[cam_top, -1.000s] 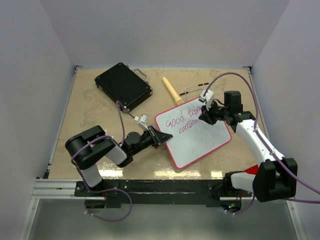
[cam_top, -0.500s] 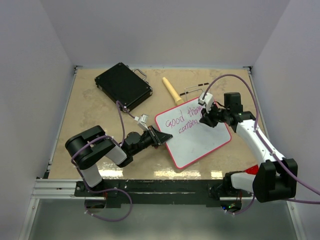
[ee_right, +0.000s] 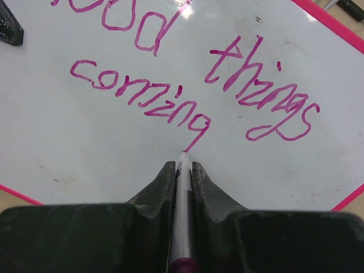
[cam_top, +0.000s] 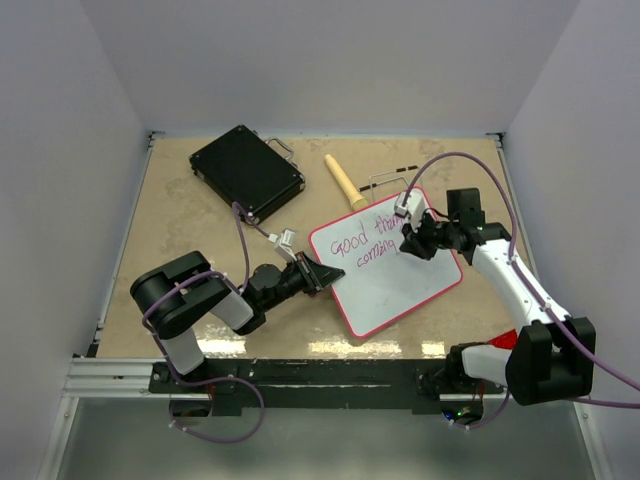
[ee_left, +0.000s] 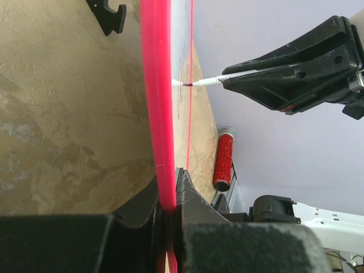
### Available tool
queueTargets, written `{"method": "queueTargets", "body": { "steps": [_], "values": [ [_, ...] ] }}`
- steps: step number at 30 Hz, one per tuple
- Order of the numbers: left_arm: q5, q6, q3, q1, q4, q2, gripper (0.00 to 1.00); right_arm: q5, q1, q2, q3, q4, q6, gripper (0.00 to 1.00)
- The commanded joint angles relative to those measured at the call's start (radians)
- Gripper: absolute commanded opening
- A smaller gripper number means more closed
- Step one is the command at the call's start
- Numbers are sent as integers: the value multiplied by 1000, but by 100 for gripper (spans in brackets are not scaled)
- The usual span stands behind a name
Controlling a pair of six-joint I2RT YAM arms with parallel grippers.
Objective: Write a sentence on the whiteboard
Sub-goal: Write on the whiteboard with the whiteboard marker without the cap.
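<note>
The whiteboard (cam_top: 395, 280) is held tilted above the table, white with a red-pink rim (ee_left: 156, 102). My left gripper (cam_top: 322, 273) is shut on its left rim (ee_left: 166, 205). On it the sentence (ee_right: 187, 85) reads "Good things" with "coming" below, in pink-purple marker (cam_top: 362, 245). My right gripper (cam_top: 412, 238) is shut on a white marker (ee_right: 183, 193). The marker's tip (ee_right: 183, 153) touches the board at the end of the tail of the "g" of "coming". In the left wrist view the marker tip (ee_left: 185, 83) meets the board's face.
A black hard case (cam_top: 246, 171) sits at the back left. A tan wooden handle (cam_top: 343, 182) lies behind the board, by a thin wire frame (cam_top: 385, 182). A red glittery tube (ee_left: 225, 158) lies beyond the board in the left wrist view.
My right gripper has shifted slightly down and toward me with the marker, drawing the tail of the "g". The left gripper and the board have stayed put.
</note>
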Motion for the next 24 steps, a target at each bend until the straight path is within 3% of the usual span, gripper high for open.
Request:
{"method": "queueTargets", "body": {
  "steps": [1, 8, 15, 24],
  "values": [
    [30, 114, -15, -4, 348, -9, 0, -34, 23, 9, 21, -64, -47, 0],
    [32, 116, -12, -2, 342, -10, 0, -54, 60, 19, 28, -71, -57, 0],
    [33, 120, -10, -2, 334, -6, 0, -34, 58, -30, 68, 51, 80, 0],
    [53, 154, -24, 18, 312, -18, 0, -193, -99, -153, 151, 33, 121, 0]
  ]
}}
